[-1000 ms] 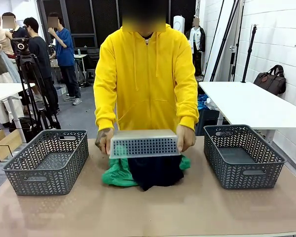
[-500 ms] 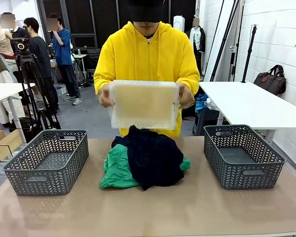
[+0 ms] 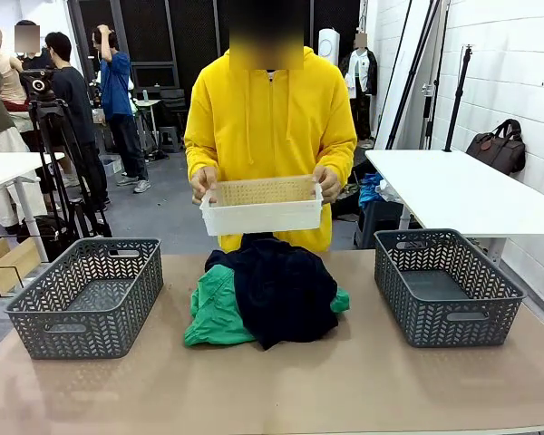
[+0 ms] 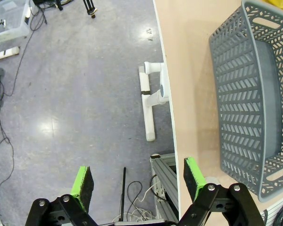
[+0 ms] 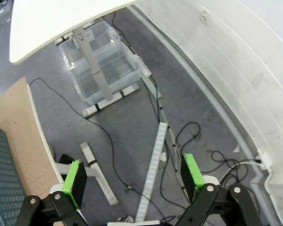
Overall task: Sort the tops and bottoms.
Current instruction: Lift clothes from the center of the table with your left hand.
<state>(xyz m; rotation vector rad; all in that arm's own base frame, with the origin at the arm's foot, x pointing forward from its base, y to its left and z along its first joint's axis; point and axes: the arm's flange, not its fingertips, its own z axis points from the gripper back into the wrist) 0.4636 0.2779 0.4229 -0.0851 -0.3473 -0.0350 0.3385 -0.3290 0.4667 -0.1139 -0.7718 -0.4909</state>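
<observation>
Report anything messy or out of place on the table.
Only the clothes: dark garments lie heaped over a green garment mid-table, unsorted. The left grey basket and right grey basket stand upright, empty. The person holds a white basket level, off the table.

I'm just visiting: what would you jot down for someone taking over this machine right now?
Left claw: open, holding nothing, by the table's edge.
Right claw: open, holding nothing, above the floor.
The green garment and dark garments lie heaped mid-table, between the left grey basket and right grey basket.
The person's hands hold a white basket raised behind the pile.
Done: nothing sorted.
Left: every garment goes into a basket.
</observation>
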